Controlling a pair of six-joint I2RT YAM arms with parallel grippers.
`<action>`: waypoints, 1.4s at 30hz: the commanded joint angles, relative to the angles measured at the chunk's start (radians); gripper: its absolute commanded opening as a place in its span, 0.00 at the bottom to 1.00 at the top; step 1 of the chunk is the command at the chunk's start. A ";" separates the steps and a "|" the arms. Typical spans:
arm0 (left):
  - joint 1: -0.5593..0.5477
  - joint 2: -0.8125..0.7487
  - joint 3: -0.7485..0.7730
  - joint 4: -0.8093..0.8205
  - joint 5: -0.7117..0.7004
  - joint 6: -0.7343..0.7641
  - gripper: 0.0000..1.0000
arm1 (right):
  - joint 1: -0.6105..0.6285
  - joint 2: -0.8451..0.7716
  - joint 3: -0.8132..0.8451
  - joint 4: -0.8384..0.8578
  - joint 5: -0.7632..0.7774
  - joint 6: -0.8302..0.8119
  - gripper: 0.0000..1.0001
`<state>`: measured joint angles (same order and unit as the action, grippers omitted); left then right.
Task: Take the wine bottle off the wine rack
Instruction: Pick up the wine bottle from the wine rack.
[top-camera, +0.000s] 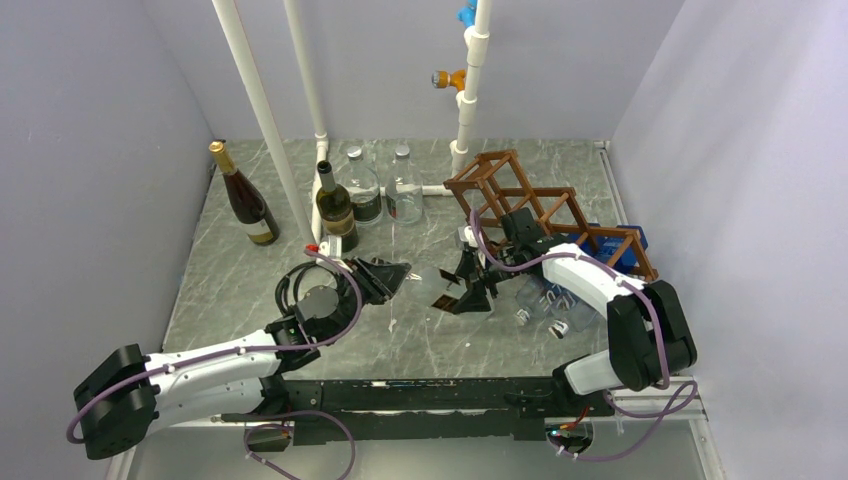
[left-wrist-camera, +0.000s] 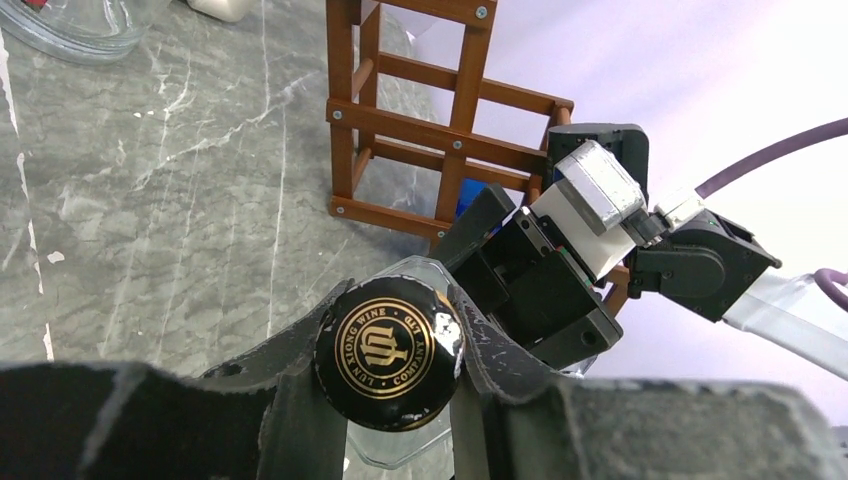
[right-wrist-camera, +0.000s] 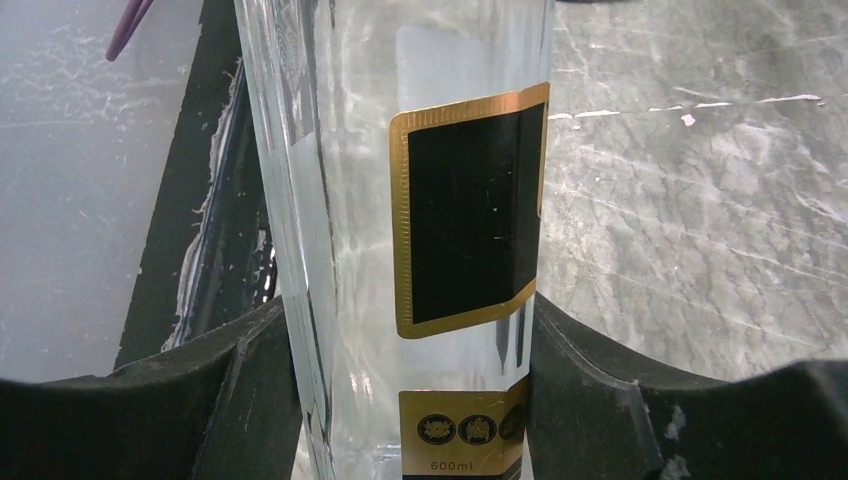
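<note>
**Step in hand.** The wine bottle (right-wrist-camera: 340, 200) is out of the wine rack (left-wrist-camera: 452, 148). It lies roughly level between the two arms over the middle of the bench (top-camera: 250, 290), in front of the rack and apart from it. The step is judged to be a two-handed carry or a handover after extraction.

**Gripper state.**
- The left gripper (left-wrist-camera: 395, 345) is closed on the bottle's top end. Its fingers (left-wrist-camera: 300, 375) press against both sides of the black, gold-printed cap (left-wrist-camera: 392, 330).
- The right gripper (right-wrist-camera: 410, 400) is closed on the clear glass body at the black-and-gold label (right-wrist-camera: 465, 215), with a pad on each side.

**Next move.** Set the bottle down on a free part of the bench, or release one gripper while the other keeps hold. Keep both arms moving together, since glass held at both ends can twist. The bottle does not touch the bench yet.

**Surface and room.** The bench top is grey marbled stone, enclosed by plain pale walls. The rack stands toward the far right corner. White pipes (top-camera: 262, 110) rise along the far edge, where dark bottles (top-camera: 243, 200) and clear bottles (top-camera: 403, 190) also stand. Another clear bottle (top-camera: 548, 300) lies near the right edge.
</note>
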<state>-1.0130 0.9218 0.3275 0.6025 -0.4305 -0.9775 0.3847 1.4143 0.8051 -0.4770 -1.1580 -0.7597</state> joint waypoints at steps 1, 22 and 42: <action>0.001 -0.024 0.010 0.055 0.013 0.077 0.00 | -0.004 -0.008 0.036 -0.038 -0.097 -0.069 0.47; 0.001 -0.262 0.199 -0.339 -0.027 0.420 0.00 | -0.002 -0.080 0.100 -0.315 -0.099 -0.357 0.98; 0.146 -0.264 0.572 -0.914 0.011 0.814 0.00 | -0.001 -0.095 0.094 -0.332 -0.063 -0.389 0.99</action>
<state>-0.9360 0.6697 0.7753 -0.3618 -0.4564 -0.2283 0.3859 1.3426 0.8688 -0.8047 -1.2057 -1.1084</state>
